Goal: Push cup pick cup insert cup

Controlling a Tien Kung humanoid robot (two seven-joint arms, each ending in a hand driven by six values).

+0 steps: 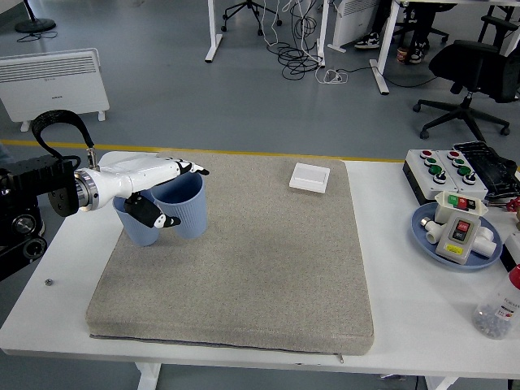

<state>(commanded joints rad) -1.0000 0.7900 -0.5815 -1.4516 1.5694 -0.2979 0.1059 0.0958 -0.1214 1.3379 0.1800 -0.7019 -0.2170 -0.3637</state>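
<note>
Head view: left hand (154, 195) has its fingers and thumb curled around one blue cup (183, 205), carried beside the second cup (138, 223) at the grey mat's (244, 268) left rear on the bench (406, 325). Pushing and picking look finished; the held cup is not yet nested, so insertion remains. Right hand is out of sight.

White-shelled robot hand (150, 185) with black fingertips (199, 171), silver wrist ring, black arm (24, 203), looped black cable (57, 126) behind wrist.
</note>
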